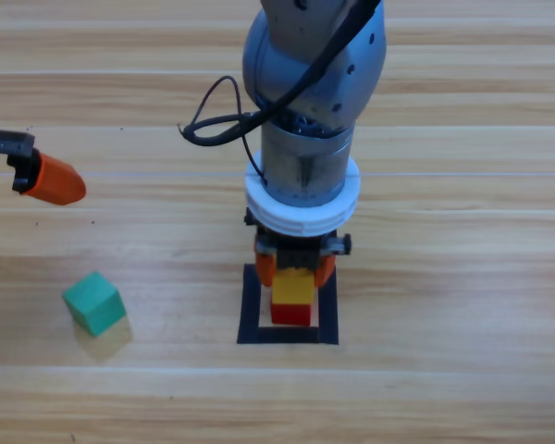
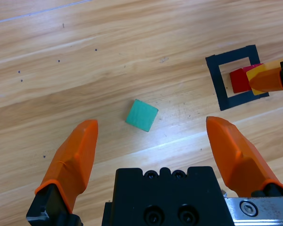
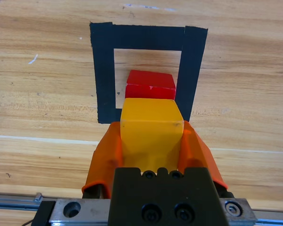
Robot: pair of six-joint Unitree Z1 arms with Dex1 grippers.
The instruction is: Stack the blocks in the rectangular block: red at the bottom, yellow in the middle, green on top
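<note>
The red cube (image 1: pixel 290 314) sits inside the black tape square (image 1: pixel 250 310), seen also as red cube (image 3: pixel 150 84) in tape square (image 3: pixel 104 70). My right gripper (image 1: pixel 296 270) is shut on the yellow cube (image 1: pixel 293 289), which hangs just above and slightly behind the red one; in the right wrist view the yellow cube (image 3: pixel 152 127) fills the space between the jaws. The teal-green cube (image 1: pixel 93 302) lies alone on the wood at the lower left. My left gripper (image 2: pixel 151 136) waits open at the left edge, above the green cube (image 2: pixel 142 115).
The right arm's grey body and black cable (image 1: pixel 213 125) rise over the table's middle. Bare wood lies around the green cube and to the right of the tape square.
</note>
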